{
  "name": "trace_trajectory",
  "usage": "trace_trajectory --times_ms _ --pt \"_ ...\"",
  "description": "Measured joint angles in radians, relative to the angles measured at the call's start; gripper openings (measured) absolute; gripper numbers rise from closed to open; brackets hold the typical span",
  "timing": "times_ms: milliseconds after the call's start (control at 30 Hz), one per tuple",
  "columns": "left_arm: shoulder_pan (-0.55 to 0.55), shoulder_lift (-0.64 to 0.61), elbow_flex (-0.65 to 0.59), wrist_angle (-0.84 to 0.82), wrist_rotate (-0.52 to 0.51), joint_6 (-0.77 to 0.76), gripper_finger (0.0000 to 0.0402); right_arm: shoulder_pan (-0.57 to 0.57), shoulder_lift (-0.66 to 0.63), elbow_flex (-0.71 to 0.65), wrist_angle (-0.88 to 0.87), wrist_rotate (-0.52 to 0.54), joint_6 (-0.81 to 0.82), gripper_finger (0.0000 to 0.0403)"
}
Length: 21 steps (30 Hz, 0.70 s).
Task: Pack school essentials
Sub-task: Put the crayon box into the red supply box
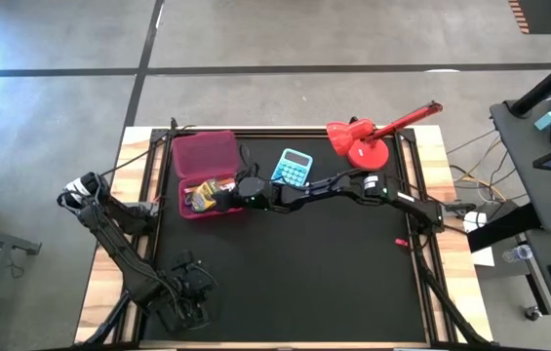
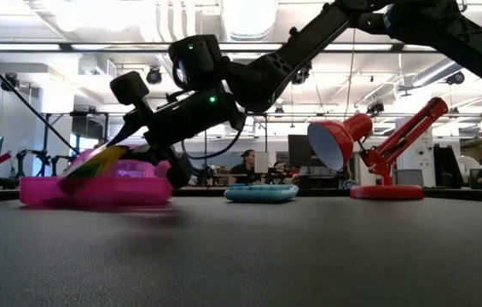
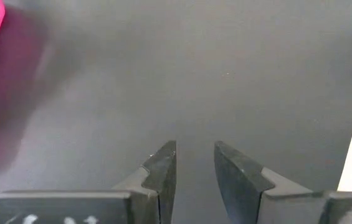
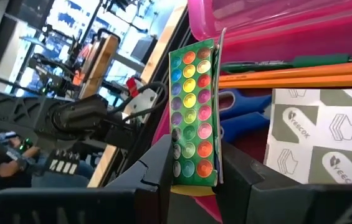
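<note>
The right gripper (image 4: pixel 194 180) is pinched on the flat yellow-green crayon box (image 4: pixel 194 115), whose face is printed with rows of coloured dots. The box stands on edge between the two fingers, with its long axis running away from the gripper and into the open pink plastic case (image 1: pixel 205 175). In the high view the right gripper (image 1: pixel 231 192) sits at the right-hand edge of that case, at the far left of the black bench (image 1: pixel 304 283). The right arm reaches across to it from the right side. Inside the case, just beyond the held box, lie orange pencils (image 4: pixel 300 78), a green pencil (image 4: pixel 288 62), blue-handled scissors (image 4: pixel 241 109) and a white square pad with a grey printed pattern (image 4: pixel 322 140). The box end overhangs these items, so the coming release appears to depend on lowering the box along its long axis until it lies flat in the case. A turquoise calculator (image 1: pixel 294 167) lies just right of the case, and a red desk lamp (image 1: pixel 368 141) stands farther right at the far edge. The left gripper (image 3: pixel 194 165) rests near the bench's near-left corner, fingers slightly apart and holding nothing; it is well apart from the case, so the right arm is the nearer one.
</note>
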Motion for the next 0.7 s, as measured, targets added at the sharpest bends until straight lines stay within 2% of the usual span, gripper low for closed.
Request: trace_trajectory --times_ms 333,567,700 --pt "0.000 0.000 0.000 0.001 0.000 -0.001 0.0091 -0.025 0.000 0.001 -0.088 -0.071 0.034 0.0084" --pt "0.000 0.000 0.000 0.001 0.000 -0.001 0.0091 -0.031 -0.001 0.001 -0.081 -0.071 0.013 0.0077" --pt "0.000 0.000 0.000 -0.001 0.000 -0.001 0.0091 -0.043 -0.002 0.001 -0.076 -0.097 0.008 0.0092"
